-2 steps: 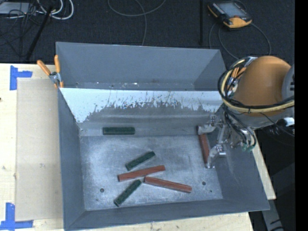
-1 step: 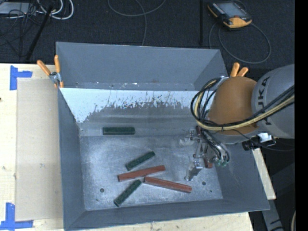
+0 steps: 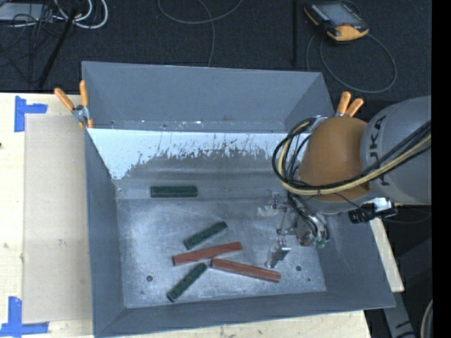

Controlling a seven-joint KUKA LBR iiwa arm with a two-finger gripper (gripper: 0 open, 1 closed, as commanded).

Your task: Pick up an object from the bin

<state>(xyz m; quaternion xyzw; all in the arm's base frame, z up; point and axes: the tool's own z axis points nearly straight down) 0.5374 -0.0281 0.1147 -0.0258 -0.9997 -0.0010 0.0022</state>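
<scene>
Grey bin (image 3: 104, 224) holds green bars (image 3: 205, 235) (three) and brown bars (image 3: 207, 253).

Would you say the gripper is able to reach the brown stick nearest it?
Probably yes: the gripper hangs by one end of the nearer brown stick, and nothing lies over that stick.

Five flat bars are carried on the floor of the grey metal bin (image 3: 141, 231). A dark green bar (image 3: 173, 191) is laid alone at eleven o'clock. Near the centre a second green bar (image 3: 205, 235) and a red-brown bar (image 3: 207, 253) are found; a second red-brown bar (image 3: 245, 270) is seen at five o'clock and a third green bar (image 3: 187, 282) at seven.
</scene>
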